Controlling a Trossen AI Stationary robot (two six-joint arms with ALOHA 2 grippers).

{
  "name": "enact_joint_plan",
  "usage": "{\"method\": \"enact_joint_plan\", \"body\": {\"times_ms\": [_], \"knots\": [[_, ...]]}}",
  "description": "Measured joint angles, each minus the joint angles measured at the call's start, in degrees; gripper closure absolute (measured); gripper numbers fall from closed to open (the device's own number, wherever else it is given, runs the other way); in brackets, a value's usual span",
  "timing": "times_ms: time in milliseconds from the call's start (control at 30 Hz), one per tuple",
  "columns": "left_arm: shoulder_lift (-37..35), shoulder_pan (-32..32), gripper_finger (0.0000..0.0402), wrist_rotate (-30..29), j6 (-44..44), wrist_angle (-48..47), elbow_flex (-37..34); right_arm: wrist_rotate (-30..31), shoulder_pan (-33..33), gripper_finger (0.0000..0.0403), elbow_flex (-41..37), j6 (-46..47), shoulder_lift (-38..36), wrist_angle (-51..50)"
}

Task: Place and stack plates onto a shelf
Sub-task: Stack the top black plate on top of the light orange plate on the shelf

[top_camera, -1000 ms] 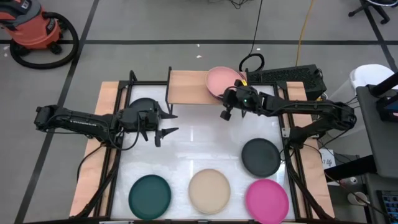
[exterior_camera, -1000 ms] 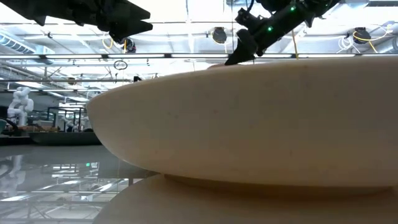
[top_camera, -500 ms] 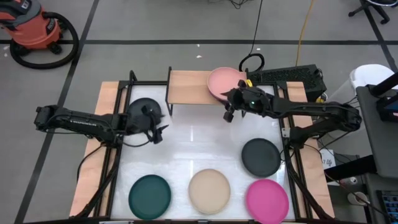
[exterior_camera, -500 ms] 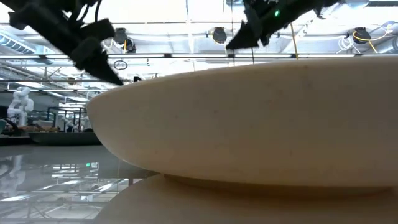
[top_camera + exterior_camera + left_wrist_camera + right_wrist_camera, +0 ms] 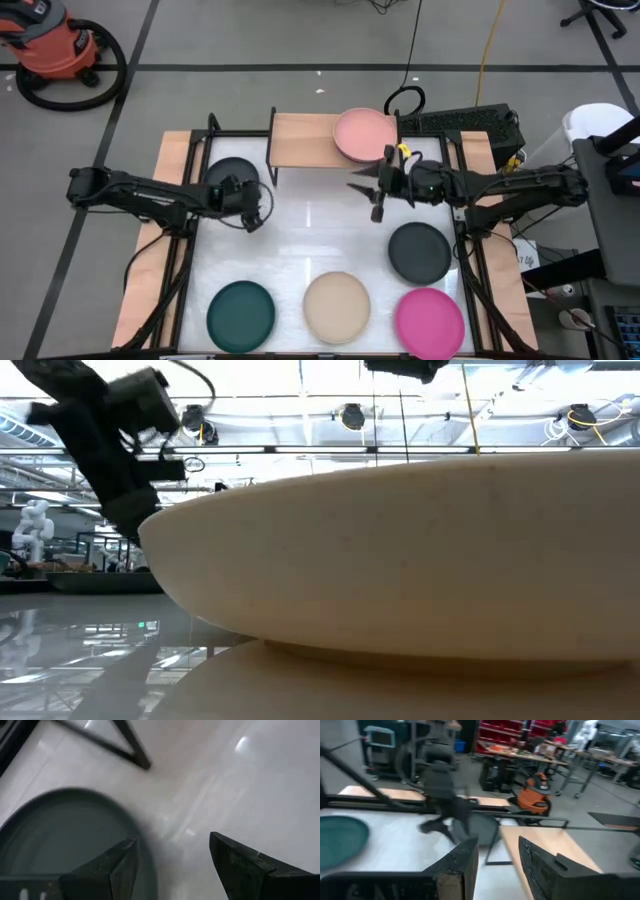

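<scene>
A salmon pink plate (image 5: 363,133) lies flat on the right end of the light-wood shelf (image 5: 303,141). A dark grey plate (image 5: 226,169) rests on the table's left side. My left gripper (image 5: 252,208) points down at that plate's right rim and is open. In the left wrist view (image 5: 172,857), one finger stands over the plate (image 5: 55,837) and the other over bare table. My right gripper (image 5: 364,198) is open and hovers just near of the shelf, apart from the salmon plate. The right wrist view (image 5: 499,862) looks across the table at the shelf board (image 5: 547,845). My left gripper comes at the dark grey plate's right rim (image 5: 137,827) from above, pointing down, with one finger (image 5: 117,862) over the plate's inside and the other outside it. I cannot tell whether it touches the plate.
A teal plate (image 5: 241,313), a beige plate (image 5: 337,305) and a magenta plate (image 5: 430,322) lie along the near edge, with a second dark grey plate (image 5: 420,250) to the right. The beige plate (image 5: 400,560) fills the low view. Black frame rails run along both table sides.
My left gripper has dropped toward the dark grey plate at the table's left and tipped from level to pointing down. My right gripper has drawn back from the salmon plate toward the near edge. The salmon plate stays on the shelf.
</scene>
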Motion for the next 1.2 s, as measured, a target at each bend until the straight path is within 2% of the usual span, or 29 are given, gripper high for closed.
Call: {"method": "enact_joint_plan", "body": {"times_ms": [300,500,567,633,767,833,867,1000,1200], "knots": [[5.63,10.67,0.0158,0.05,-1.15,-0.55,0.02,1.56,4.80,0.0281,0.00,-0.35,1.30,0.17],[9.47,13.41,0.0165,1.89,0.42,-0.50,0.02,4.90,5.01,0.0282,-0.28,-0.22,2.08,0.21],[10.69,13.30,0.0186,2.67,1.51,-0.18,0.13,5.10,4.98,0.0282,-1.11,0.02,2.03,1.15],[11.31,13.33,0.0224,3.95,1.91,0.12,0.24,5.70,4.88,0.0282,-2.06,0.05,2.00,2.00],[11.33,13.33,0.0332,5.95,5.31,-1.03,0.91,6.15,4.87,0.0282,-4.44,-0.13,2.07,4.79],[10.74,13.35,0.0375,3.67,5.40,-6.34,2.49,6.15,4.87,0.0282,-5.06,-0.59,2.00,5.60],[10.50,13.35,0.0385,1.87,3.72,-8.56,3.88,6.15,4.87,0.0282,-5.34,-0.62,2.00,5.77],[8.06,11.95,0.0388,-7.93,-3.28,-16.81,8.42,6.13,4.87,0.0282,-6.78,-0.77,2.04,7.00],[1.16,8.36,0.0389,-22.25,-3.95,-16.80,13.89,6.13,4.87,0.0282,-7.56,-1.40,2.02,8.01]]}}
